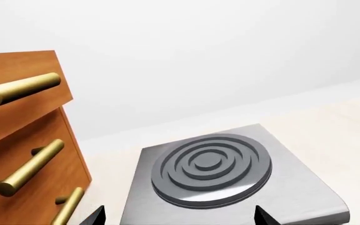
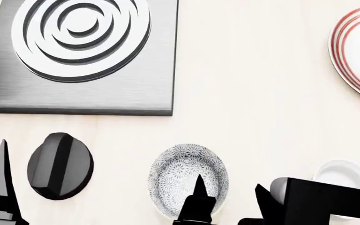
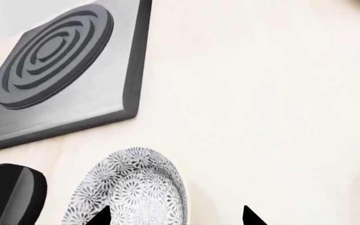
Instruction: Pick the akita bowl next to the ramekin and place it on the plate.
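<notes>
Head view: bowl (image 2: 188, 180) at roughly 6 o'clock on the pale surface (image 2: 255, 93), upright, floral inside showing. Ramekin (image 2: 344, 176) near it toward 3 o'clock, apart from the bowl, partly hidden by the right arm's black body. Plate (image 2: 355, 56) up at 2 o'clock, cut by the frame edge, well apart from both.

Right gripper (image 2: 230, 199) low in the frame — one dark fingertip (image 2: 198, 185) over the bowl's near rim, the other just outside it on the ramekin side. Jaws apart, straddling the rim; contact with the bowl impossible to judge. Same in the right wrist view: two black tips (image 3: 101, 216) spread, one over the patterned bowl (image 3: 130, 192).

Black knob (image 2: 60, 165) at 8 o'clock, steel burner plate (image 2: 73, 51) at 11 o'clock.

Left gripper (image 1: 176, 216) — tips wide apart, nothing between them, facing the burner (image 1: 211, 166), wooden drawers (image 1: 24, 140) with brass handles alongside.
</notes>
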{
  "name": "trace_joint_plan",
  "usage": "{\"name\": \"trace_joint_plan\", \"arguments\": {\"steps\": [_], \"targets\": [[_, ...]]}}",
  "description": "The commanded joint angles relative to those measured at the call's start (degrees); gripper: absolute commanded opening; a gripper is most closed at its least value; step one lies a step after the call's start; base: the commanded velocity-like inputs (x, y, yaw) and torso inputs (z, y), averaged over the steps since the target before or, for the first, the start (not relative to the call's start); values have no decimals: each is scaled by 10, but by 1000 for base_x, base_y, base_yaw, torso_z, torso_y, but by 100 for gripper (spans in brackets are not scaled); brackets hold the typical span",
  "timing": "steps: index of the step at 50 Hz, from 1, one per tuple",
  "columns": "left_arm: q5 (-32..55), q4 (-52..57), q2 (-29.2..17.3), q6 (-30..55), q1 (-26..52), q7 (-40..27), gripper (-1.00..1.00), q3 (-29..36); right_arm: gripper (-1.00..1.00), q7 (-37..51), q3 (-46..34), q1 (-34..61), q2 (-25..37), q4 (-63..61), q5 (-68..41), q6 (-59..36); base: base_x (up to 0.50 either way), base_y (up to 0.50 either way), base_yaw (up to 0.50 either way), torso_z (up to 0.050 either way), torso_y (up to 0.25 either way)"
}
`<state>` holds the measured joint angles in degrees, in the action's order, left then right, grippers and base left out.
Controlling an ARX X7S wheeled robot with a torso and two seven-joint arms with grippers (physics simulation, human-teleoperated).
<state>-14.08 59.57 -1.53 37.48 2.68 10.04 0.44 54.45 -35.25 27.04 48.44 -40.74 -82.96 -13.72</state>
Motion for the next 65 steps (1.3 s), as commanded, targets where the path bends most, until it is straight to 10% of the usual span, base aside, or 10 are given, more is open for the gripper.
{"name": "trace_joint_plan", "arguments": {"steps": [1, 60, 61, 65], "targets": [[7, 4, 11, 14, 1, 20, 100, -17, 100, -21, 9, 1, -18, 12, 12, 1, 0, 0, 0, 0, 0], [7, 3, 7, 15, 1, 19, 100, -15, 100, -58, 1, -12, -33, 69, 23, 6, 0, 0, 0, 0, 0], [7, 3, 7, 15, 0, 19, 100, -15, -100, -57, 1, -11, -33, 67, 23, 6, 0, 0, 0, 0, 0], [8, 3, 6, 14, -1, 17, 100, -13, -100, -58, 0, -11, -32, 68, 24, 4, 0, 0, 0, 0, 0]]}}
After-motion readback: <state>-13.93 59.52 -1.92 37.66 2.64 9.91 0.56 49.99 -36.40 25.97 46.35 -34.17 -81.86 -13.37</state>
